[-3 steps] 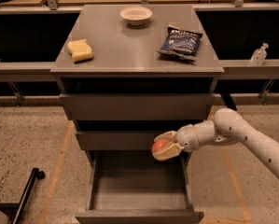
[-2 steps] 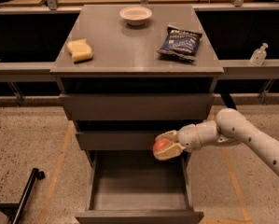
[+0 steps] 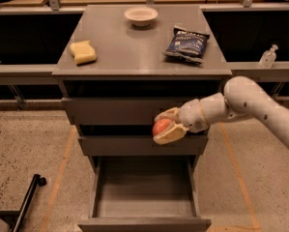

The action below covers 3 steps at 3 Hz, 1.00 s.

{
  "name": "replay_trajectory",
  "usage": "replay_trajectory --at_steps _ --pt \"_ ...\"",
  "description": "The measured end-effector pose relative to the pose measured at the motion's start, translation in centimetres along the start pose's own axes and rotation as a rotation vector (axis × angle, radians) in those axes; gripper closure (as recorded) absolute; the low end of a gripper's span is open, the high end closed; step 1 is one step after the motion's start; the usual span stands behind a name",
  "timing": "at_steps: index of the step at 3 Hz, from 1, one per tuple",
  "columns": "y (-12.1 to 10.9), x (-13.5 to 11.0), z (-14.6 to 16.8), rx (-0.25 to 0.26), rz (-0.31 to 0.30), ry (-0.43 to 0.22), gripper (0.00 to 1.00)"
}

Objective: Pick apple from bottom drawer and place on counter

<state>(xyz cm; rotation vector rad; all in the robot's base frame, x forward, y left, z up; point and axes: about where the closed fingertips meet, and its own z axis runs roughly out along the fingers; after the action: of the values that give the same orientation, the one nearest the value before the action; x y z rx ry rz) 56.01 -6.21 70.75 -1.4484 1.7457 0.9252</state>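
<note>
Raised to the middle drawer [image 3: 120, 145], my gripper [image 3: 167, 126] clamps the apple [image 3: 161, 127]. Clipping the worktop [image 3: 134, 47] edge could dislodge it.

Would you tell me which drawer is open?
The bottom drawer: pulled out, while the top drawer and middle drawer are shut. The gripper holds the apple before the middle one.

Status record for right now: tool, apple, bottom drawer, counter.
tool: at the cabinet front, by middle drawer, shut on apple
apple: lifted, above the open bottom drawer
bottom drawer: pulled out, apple not inside
counter: holds sponge, bowl, chip bag; apple not yet there
</note>
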Motion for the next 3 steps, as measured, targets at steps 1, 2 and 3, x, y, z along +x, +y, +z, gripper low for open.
replay_trajectory --at_steps 1,2,3 --pt "0.8 -9.4 -1.2 0.015 -0.187 0.065 1.00" --pt "3.7 -19.5 -2.0 0.049 -0.444 0.114 1.00" --pt "4.4 -20.9 -2.3 0.060 -0.476 0.122 1.00"
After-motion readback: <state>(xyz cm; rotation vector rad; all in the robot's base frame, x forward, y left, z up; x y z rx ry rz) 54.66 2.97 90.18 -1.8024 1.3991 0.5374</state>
